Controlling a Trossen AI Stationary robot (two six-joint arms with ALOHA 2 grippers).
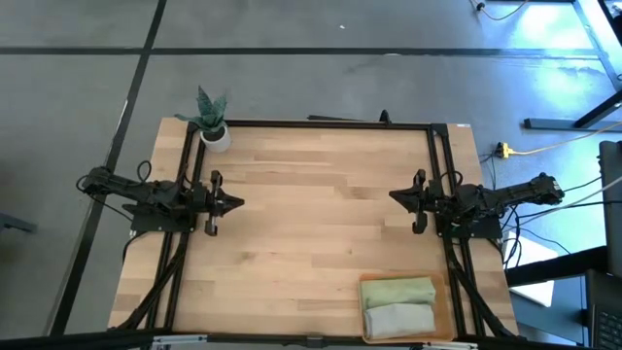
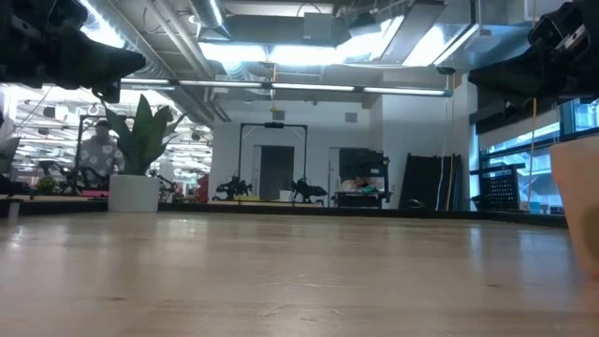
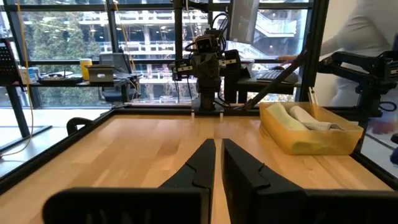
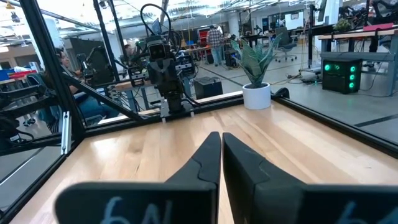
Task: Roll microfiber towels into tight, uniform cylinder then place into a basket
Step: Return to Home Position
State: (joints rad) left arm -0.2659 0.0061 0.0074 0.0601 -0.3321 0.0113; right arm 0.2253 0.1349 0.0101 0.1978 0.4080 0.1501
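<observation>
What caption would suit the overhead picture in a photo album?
Green towel and grey towel lie rolled in the basket; the left gripper and right gripper wait at opposite sides of the table.

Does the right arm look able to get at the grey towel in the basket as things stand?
Probably yes: the grey towel lies uncovered in the basket on the right arm's side, beside the green towel, with just that towel, the basket's rim and bare table between it and the right gripper.

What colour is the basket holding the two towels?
Orange-brown; the basket shows best in the high view.
</observation>
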